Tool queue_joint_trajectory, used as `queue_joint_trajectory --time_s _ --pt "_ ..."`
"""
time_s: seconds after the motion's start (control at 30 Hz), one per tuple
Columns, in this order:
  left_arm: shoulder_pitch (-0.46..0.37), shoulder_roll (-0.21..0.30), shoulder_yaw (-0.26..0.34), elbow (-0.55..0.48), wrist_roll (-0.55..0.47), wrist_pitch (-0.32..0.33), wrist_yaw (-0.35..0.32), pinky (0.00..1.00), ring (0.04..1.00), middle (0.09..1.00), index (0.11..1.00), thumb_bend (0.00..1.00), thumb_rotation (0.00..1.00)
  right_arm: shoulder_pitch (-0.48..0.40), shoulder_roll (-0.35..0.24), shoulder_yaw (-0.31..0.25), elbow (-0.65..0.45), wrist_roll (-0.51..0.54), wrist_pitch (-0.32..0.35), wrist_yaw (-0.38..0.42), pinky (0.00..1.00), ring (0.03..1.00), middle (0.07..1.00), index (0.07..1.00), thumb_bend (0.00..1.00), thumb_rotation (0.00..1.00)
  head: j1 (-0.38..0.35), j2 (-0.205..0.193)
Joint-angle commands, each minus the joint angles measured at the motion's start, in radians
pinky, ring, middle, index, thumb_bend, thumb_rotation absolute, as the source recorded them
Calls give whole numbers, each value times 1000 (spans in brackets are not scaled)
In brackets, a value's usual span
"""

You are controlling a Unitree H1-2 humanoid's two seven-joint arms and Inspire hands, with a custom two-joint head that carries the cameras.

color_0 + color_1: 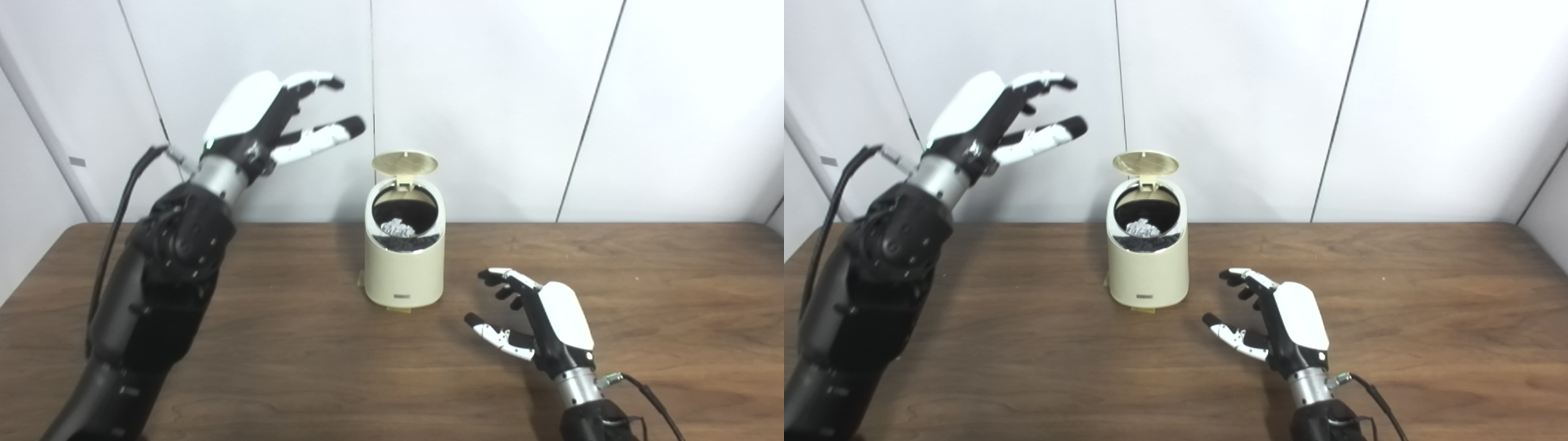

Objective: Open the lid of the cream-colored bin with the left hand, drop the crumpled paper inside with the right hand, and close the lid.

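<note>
Paper [397, 227] lies crumpled inside the cream bin [404, 269], whose lid [405, 162] stands open. Left hand [257, 119] hovers high beside it, fingers spread, empty. Right hand [542, 321] rests low over the counter [306, 343], open and empty.

Cream-colored bin [404, 269] with a small dark label low on its front. Pale gold lid [405, 162], finely ringed on its inner face. Black inside the bin, with silvery-grey crumpled paper [397, 227] on a dark speckled lining. Left hand [269, 122] at 10 o'clock from the bin: white back, black palm, white fingers tipped black. Right hand [539, 321] at 4 o'clock: same white and black. Silver wrists, black arms. Dark brown wood-grain desk [643, 294]. White wall panels [490, 92] with thin dark seams.
</note>
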Motion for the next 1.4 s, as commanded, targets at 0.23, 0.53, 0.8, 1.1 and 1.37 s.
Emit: queue_joint_trajectory --time_s 0.23,0.53,0.8,1.1,1.37 --pt "-138 -58 -77 131 66 -61 45 559 728 790 823 909 928 7 18 16 20 -1 19 2 479 617 715 736 360 517 -7 -5" --pt "-160 -85 -140 224 125 -91 43 753 834 841 848 894 926 3 22 20 26 6 23 1 385 526 713 738 349 511 -22 -6" --pt "-142 -96 -187 277 172 -123 47 802 818 837 847 920 964 -1 24 23 36 10 38 8 458 597 711 741 358 532 -36 -23" --pt "-81 -99 -240 324 236 -194 80 898 834 840 847 906 992 -7 27 22 57 20 29 -4 448 584 703 738 362 537 -36 -30" --pt "-40 -88 -280 317 302 -231 56 876 846 840 851 923 995 -9 27 21 61 30 30 0 466 597 700 736 367 525 -37 -30"
